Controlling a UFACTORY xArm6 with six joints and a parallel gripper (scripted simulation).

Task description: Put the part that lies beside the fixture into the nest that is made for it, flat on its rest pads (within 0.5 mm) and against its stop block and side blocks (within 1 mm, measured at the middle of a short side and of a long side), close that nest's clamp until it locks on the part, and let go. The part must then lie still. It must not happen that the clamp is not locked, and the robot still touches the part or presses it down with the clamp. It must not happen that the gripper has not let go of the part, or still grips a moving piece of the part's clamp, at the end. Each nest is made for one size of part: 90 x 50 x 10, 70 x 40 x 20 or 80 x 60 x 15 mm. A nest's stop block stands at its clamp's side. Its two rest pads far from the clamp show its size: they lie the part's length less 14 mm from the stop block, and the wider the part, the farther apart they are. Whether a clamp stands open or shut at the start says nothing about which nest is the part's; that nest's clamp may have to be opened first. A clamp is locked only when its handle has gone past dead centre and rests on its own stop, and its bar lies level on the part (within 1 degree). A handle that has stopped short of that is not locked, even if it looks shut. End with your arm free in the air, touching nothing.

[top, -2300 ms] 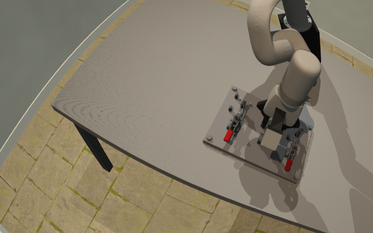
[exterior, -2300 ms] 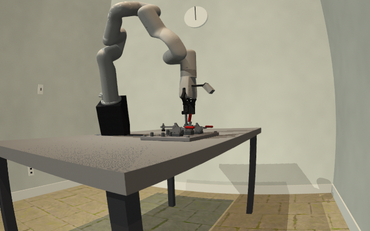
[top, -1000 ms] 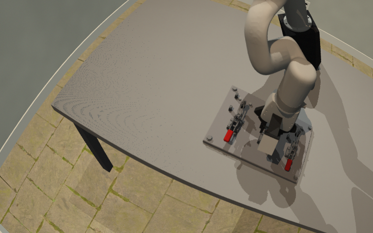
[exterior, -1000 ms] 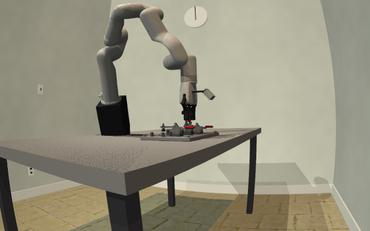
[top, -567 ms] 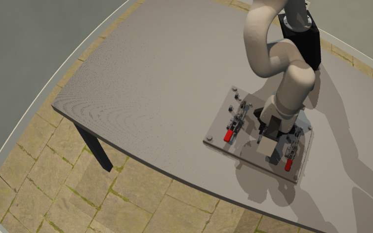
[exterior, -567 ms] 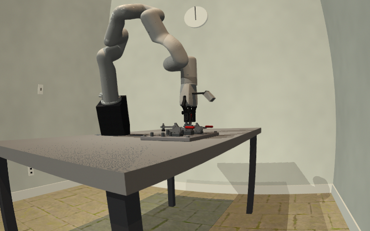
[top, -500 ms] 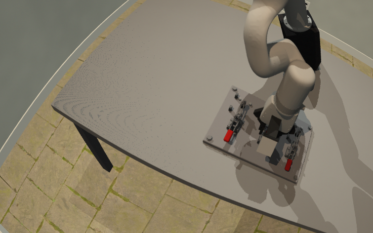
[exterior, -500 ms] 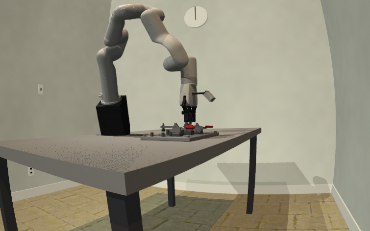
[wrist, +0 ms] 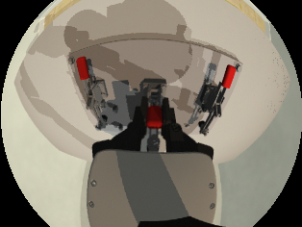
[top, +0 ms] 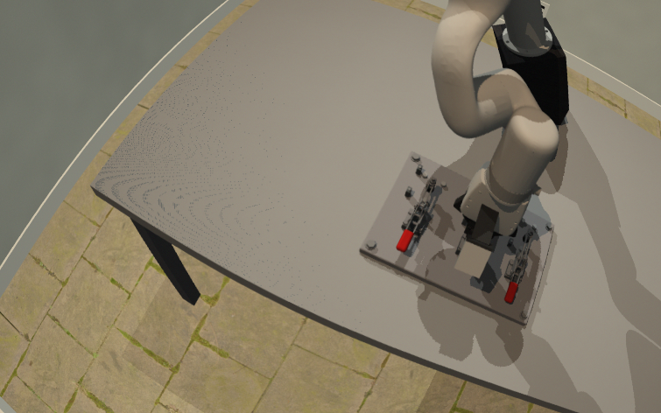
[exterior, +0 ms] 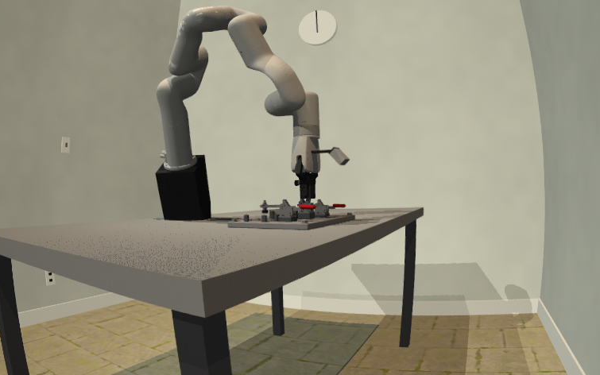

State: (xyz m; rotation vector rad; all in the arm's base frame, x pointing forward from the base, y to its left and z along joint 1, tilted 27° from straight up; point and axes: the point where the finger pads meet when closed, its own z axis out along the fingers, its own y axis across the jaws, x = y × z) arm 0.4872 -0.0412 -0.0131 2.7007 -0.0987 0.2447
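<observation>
The grey fixture plate (top: 385, 232) (exterior: 250, 225) lies on the table and carries three toggle clamps with red handles. My gripper (wrist: 154, 105) (exterior: 307, 199) points straight down over the middle clamp and is shut on its red handle (wrist: 154, 114) (exterior: 307, 206), which stands up, about upright. In the top view the wrist hides this clamp and its nest. A pale blue-grey surface (top: 537, 211) shows under the wrist. I cannot tell whether it is the part or how it sits. The left clamp's handle (top: 404, 240) (wrist: 82, 66) and the right clamp's handle (top: 511, 292) (wrist: 229, 75) are free.
The arm's black base (top: 543, 76) (exterior: 183, 188) stands behind the fixture. The wrist camera box (top: 471, 259) (exterior: 339, 156) sticks out over the plate's front. The table edge (top: 322, 318) runs close along the fixture's front side.
</observation>
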